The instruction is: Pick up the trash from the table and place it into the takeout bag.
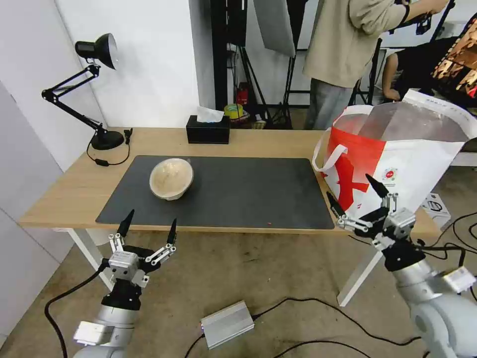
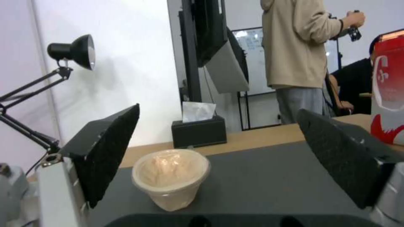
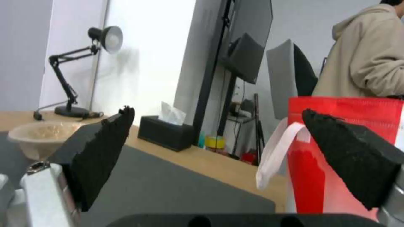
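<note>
Beige bowl (image 1: 171, 178): sits on the dark grey mat (image 1: 238, 191), left part of the table (image 1: 69, 191).
Takeout bag (image 1: 397, 164): upright, table's right end.
Left gripper (image 1: 147, 229): fingers spread, empty, before the table's near edge.
Right gripper (image 1: 357, 197): fingers spread, empty, just beside the bag.

open right end effector (image 3: 216, 126), takeout bag (image 3: 336, 151), bowl (image 3: 40, 137)

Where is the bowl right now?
The bowl sits on the left part of the mat, in front of the tissue box, beyond the left gripper.

Even bright light, soft shadows; wrist views blurred
</note>
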`<state>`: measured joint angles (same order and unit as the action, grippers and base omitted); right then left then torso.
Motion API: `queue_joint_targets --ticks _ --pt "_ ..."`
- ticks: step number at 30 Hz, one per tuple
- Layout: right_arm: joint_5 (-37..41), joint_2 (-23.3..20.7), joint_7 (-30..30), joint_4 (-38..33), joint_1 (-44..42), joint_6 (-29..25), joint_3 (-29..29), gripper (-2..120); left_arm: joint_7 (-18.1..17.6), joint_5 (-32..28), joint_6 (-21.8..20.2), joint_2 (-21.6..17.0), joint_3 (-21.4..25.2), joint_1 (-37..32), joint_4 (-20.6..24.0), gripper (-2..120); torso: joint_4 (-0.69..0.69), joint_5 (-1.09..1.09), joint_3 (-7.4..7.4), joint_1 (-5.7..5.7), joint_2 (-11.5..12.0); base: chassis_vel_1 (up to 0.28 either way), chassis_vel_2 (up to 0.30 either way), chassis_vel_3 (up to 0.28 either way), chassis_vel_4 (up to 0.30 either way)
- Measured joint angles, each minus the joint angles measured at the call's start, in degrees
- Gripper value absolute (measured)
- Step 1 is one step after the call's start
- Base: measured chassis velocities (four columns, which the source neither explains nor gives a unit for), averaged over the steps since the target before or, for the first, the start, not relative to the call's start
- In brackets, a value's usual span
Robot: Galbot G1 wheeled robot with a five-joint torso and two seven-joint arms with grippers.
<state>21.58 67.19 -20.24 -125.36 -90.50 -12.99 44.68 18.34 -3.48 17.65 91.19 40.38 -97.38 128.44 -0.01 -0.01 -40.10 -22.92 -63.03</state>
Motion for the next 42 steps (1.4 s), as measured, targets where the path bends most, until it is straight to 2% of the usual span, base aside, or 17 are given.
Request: queue_joint_targets --ticks 18,42 --pt "-5.42 3.70 -0.17 1.80 -3.50 -4.68 -2.42 100 -0.51 0.96 -0.49 0.02 -0.37 0.87 -0.27 100 0.01 0.01 0.00 0.00 0.00 0.000 0.000 0.000 0.000" --pt "-8.00 5.34 -0.96 1.91 -4.27 -5.94 -4.03 100 -0.58 1.02 -0.89 0.04 -0.16 1.17 -0.35 100 0.01 0.01 0.00 0.00 0.01 0.000 0.000 0.000 0.000"
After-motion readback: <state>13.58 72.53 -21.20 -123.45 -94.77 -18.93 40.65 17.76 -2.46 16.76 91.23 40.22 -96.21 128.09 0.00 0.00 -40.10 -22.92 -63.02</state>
